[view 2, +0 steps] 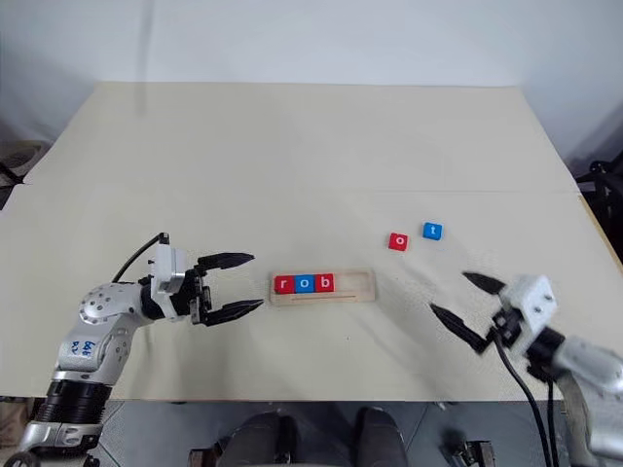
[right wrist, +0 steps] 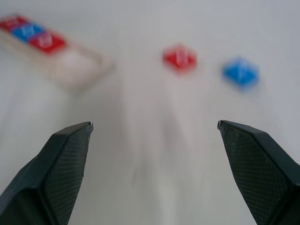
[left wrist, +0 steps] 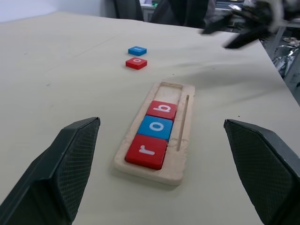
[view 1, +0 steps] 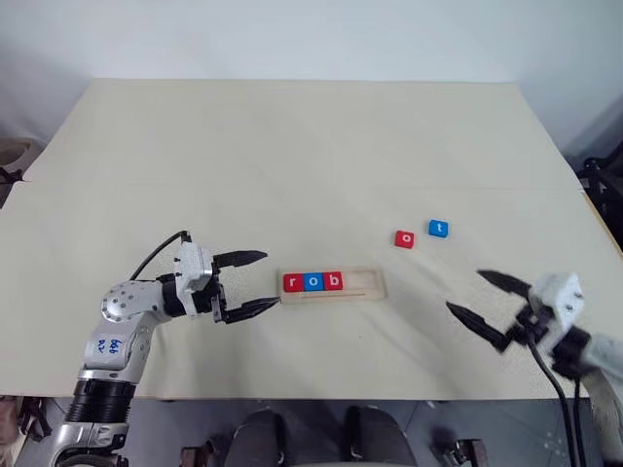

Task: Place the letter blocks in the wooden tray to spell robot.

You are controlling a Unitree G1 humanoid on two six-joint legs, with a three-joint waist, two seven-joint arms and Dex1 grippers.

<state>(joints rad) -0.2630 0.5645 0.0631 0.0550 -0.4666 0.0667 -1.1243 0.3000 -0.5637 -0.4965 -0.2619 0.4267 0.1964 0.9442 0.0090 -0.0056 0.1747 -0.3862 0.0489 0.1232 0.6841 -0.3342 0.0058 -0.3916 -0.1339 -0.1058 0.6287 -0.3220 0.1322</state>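
Three tiles, r, o, b, already sit in the tray (view 1: 331, 285), filling its nine o'clock end; two slots remain empty. We judge the red o tile (view 1: 404, 238) comes next; it lies flat on the desk (view 1: 292, 146) at one o'clock from the tray, just beside the blue t tile (view 1: 438, 229). Our right claw (view 1: 490, 306) hangs open and empty; it should pinch the o's straight edges squarely. The left claw (view 1: 248, 284), also open, waits beside the tray's end. The tiles are thin, glossy squares; the tray is pale wood.
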